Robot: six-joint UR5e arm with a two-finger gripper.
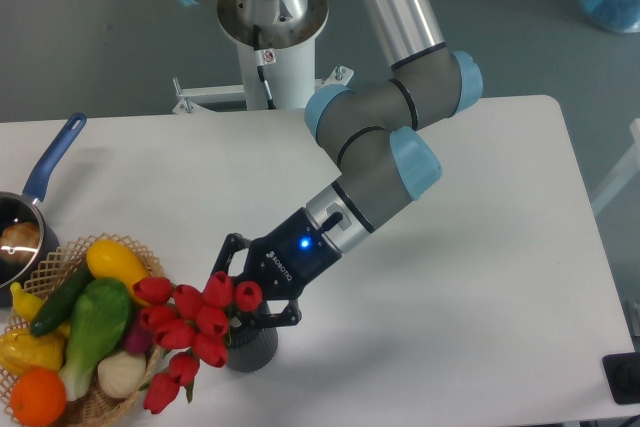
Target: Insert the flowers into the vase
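The flowers [190, 325] are a bunch of red tulip buds with green leaves, leaning left and down towards the basket. Their stems are hidden behind the buds and my gripper. The vase [255, 349] is a small dark grey ribbed cylinder standing near the table's front edge, right under the bunch and partly covered by it. My gripper [243, 295] reaches down from the upper right, just above the vase mouth. Its fingers [228, 253] sit on either side of the bunch and grip it. I cannot see whether the stem ends are inside the vase.
A wicker basket [60, 265] with vegetables and fruit stands at the front left, its edge below the buds. A blue-handled pan [50, 162] sits at the left edge. The arm's base [270, 37] stands at the table's far side.
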